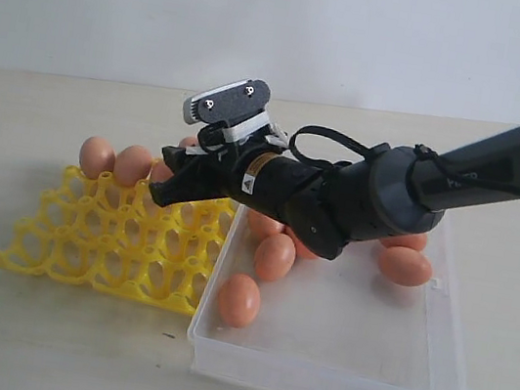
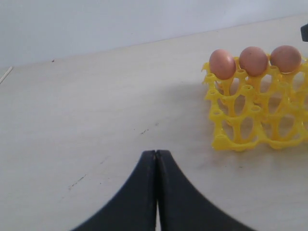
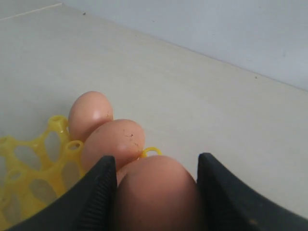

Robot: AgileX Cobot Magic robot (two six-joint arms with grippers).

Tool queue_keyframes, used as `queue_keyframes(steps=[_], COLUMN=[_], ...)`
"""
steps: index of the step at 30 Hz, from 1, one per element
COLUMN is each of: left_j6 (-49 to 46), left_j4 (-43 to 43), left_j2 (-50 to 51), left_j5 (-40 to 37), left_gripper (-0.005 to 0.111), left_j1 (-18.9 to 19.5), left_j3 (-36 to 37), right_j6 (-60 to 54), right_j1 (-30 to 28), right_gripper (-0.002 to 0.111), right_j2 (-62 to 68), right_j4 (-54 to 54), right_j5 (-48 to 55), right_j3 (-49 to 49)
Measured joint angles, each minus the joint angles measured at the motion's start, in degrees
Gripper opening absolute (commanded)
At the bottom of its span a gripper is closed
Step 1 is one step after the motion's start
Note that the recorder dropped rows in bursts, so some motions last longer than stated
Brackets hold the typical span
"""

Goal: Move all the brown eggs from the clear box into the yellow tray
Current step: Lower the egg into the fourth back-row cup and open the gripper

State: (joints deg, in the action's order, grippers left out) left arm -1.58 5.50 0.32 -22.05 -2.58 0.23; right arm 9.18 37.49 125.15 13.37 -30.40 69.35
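Right wrist view: the right gripper grips one brown egg between its jaws, and just beyond it two more eggs sit in edge cups of the yellow tray. In the exterior view the clear box lies nearest, several loose eggs in it, the tray just beside it. The left gripper has its jaws pressed together on nothing above the table, the tray farther off.

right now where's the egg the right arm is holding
In the right gripper's jaws, the brown egg is at the yellow tray's far row, left of centre in the exterior view, beside the seated eggs.
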Motion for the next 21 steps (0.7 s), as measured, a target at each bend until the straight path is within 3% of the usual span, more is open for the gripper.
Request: queue_keyframes(steps=[15,21], left_j6=[0.0,0.0], left_j4=[0.0,0.0], left_j2=[0.0,0.0], left_j5=[0.0,0.0], left_gripper=[0.0,0.0], left_j1=[0.0,0.0], left_j3=[0.0,0.0], right_j6=[0.0,2.2], right_j1=[0.0,0.0], right_gripper=[0.0,0.021], right_j2=[1.0,1.0], right_j4=[0.0,0.0], right_j5=[1.8,1.9], right_j3=[0.0,0.0])
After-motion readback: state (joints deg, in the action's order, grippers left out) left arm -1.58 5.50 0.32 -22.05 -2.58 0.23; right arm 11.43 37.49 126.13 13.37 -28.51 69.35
